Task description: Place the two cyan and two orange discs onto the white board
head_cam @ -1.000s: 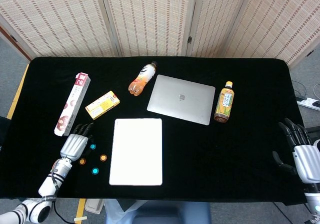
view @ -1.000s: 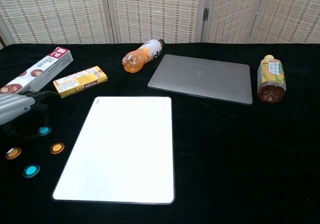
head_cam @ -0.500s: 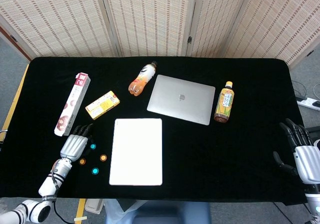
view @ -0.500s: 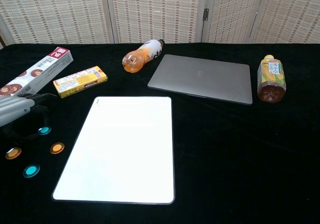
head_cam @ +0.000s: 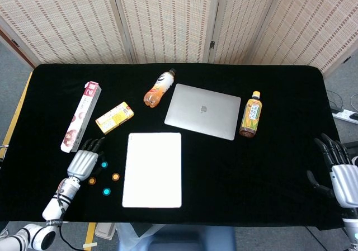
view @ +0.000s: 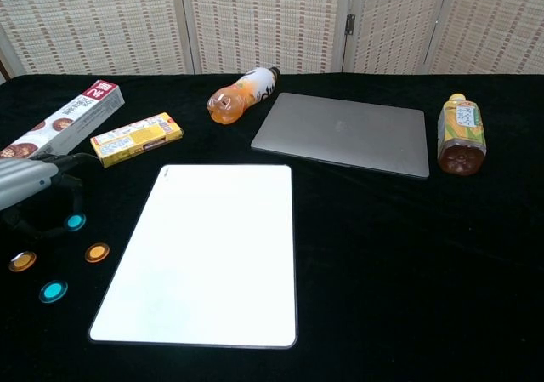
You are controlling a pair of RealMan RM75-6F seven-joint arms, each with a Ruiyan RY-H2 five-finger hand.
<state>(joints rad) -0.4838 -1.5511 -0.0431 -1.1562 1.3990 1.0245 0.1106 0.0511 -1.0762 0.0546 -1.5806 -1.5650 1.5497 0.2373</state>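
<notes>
1. Four discs are being shown at the lower left of the head view, all on the black table [head_cam: 268, 167] and none on the white board [head_cam: 152, 169]: a cyan disc [head_cam: 104, 164] and an orange disc [head_cam: 92, 180] nearest the hand, another orange disc [head_cam: 116, 176] and another cyan disc [head_cam: 106, 192] toward the board.
2. The left hand [head_cam: 84, 161] is being held just left of the upper cyan disc, fingers extended toward the frame's top, grasping nothing.
3. The right hand [head_cam: 340, 173] is being kept at the far lower right, fingers spread and empty, well apart from the discs.
4. The left hand is judged nearer; the board's long axis is lying top-to-bottom, just right of the discs.
</notes>
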